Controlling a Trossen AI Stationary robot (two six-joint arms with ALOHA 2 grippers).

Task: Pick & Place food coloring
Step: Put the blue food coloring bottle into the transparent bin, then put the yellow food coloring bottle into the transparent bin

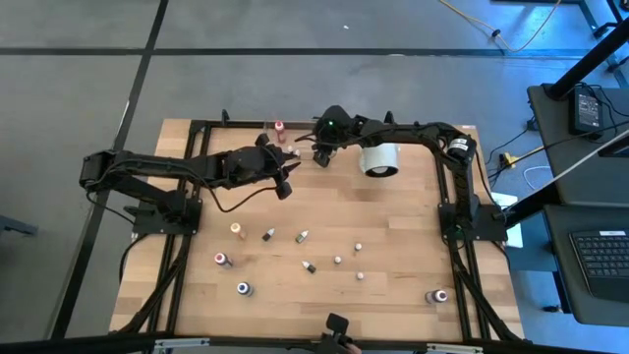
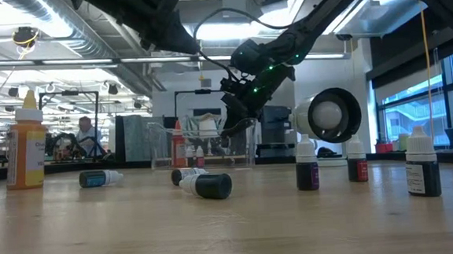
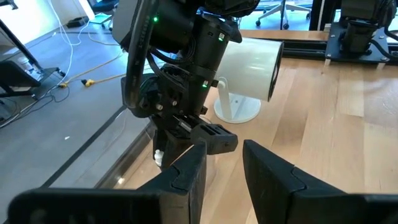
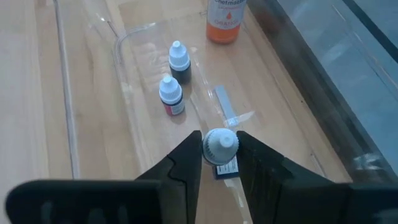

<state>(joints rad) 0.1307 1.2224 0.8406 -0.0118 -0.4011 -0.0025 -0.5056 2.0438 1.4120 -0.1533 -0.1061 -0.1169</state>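
The food coloring bottles lie scattered on the near half of the table [image 1: 309,266], some standing [image 2: 307,169], some on their sides [image 2: 206,183]. Two small bottles [image 4: 171,94] and an orange one [image 4: 227,18] stand in the clear tray [image 4: 124,37]. My right gripper [image 1: 322,152] hangs over the tray, shut on a white-capped bottle [image 4: 221,144]. My left gripper [image 3: 224,174] is open and hovers high above the left end of the tray, pointing at the right gripper and touching nothing. My right gripper pinches the small bottle between its two fingers [image 4: 186,158], just below the white cap [image 4: 221,142]. The fingers come from above, pointing down. The bottle stands roughly upright, cap up, with its labelled body [image 4: 227,168] over the tray floor. Whether its base touches the floor is hidden.
A big white cylinder [image 1: 379,159] on a round foot stands right of the tray near the far edge. One bottle [image 1: 437,295] stands alone at the near right corner. A black frame [image 1: 197,128] borders the wooden table. Bare wood lies between the tray and the scattered bottles.
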